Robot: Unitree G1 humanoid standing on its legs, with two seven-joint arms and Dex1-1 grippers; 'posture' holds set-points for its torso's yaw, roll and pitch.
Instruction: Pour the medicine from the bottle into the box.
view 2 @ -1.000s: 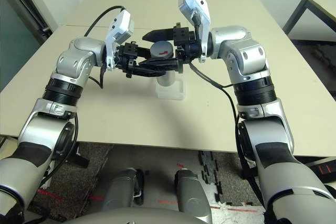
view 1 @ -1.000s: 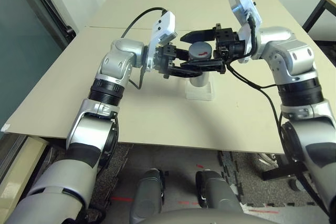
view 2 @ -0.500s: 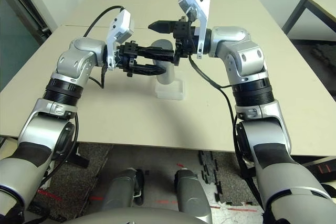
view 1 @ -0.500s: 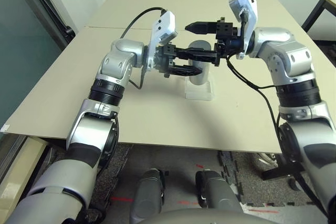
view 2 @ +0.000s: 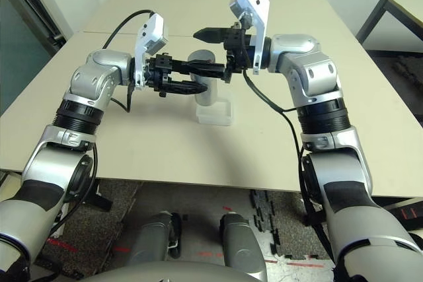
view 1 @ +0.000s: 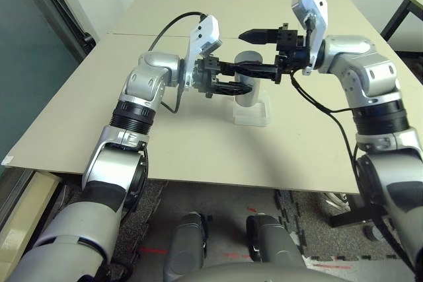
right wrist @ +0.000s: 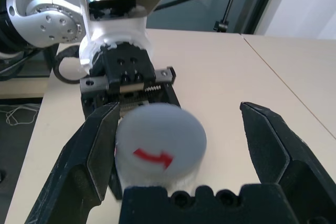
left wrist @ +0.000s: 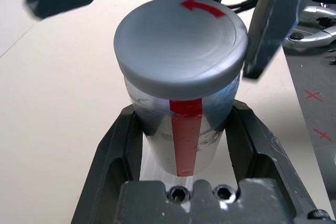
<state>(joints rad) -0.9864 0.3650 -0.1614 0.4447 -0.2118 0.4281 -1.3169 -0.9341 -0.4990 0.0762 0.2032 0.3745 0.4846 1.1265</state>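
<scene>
The silver-grey bottle (view 1: pixel 248 77) with a red stripe (left wrist: pixel 186 129) stands upright over the clear box (view 1: pixel 251 117). My left gripper (left wrist: pixel 181 148) is shut on the bottle's body below the cap. The round grey cap (right wrist: pixel 160 148), marked with a red arrow, sits on the bottle. My right gripper (view 2: pixel 198 51) reaches in from the right at cap height. It is open, with one finger on each side of the cap and apart from it. The medicine is hidden.
The beige table (view 1: pixel 165 137) stretches bare around the box on every side. A seam (view 1: pixel 125 34) crosses it behind my left arm. A dark table leg (view 1: pixel 396 14) stands at the far right.
My right gripper has shifted a little and turned, its fingers still spread around the cap. The bottle now looks more upright in my left gripper.
</scene>
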